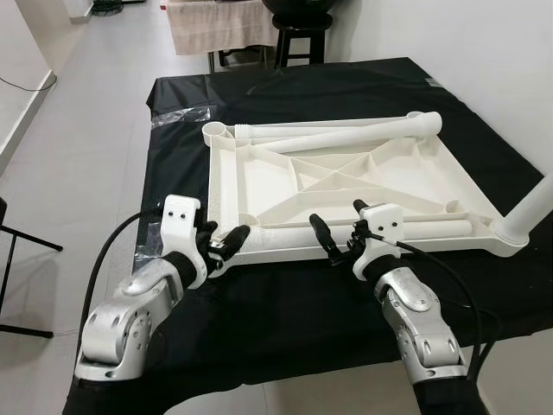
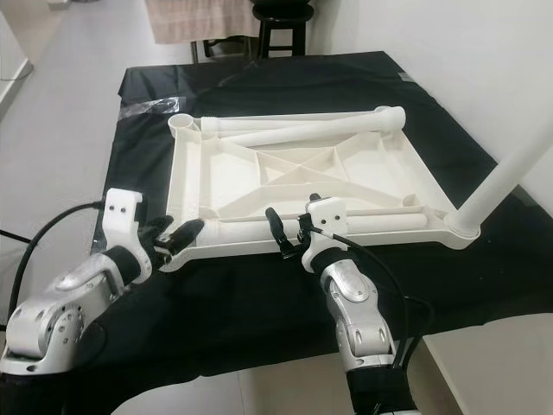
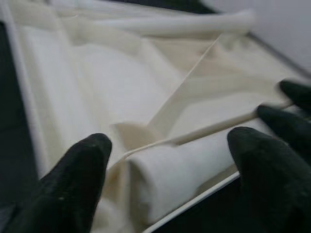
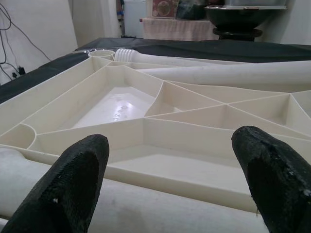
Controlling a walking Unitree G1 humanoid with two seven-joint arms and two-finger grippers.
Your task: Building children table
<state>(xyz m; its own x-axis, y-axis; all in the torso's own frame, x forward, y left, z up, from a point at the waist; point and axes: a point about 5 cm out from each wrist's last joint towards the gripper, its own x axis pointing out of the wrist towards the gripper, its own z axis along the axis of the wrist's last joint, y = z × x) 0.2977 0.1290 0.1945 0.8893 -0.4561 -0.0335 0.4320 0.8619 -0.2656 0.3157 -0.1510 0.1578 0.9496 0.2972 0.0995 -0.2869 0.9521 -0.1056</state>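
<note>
While the white tabletop (image 1: pixel 346 177) lies upside down on the black cloth (image 1: pixel 285 303), its ribs face up and its long side runs from the robot's left to its right. One loose leg (image 1: pixel 346 232) lies along the near edge, pointing the same way. Two more legs (image 1: pixel 346 131) lie along the far edge. A fourth leg (image 1: pixel 529 212) stands up at the near right corner, and its top is cut off. The left gripper (image 1: pixel 226 242) is at the near left corner, fingers spread apart around the end of the near leg. The right gripper (image 1: pixel 341 235) hangs over that leg's middle, fingers wide and holding nothing. A dark stool (image 1: pixel 302 39) stands behind.
</note>
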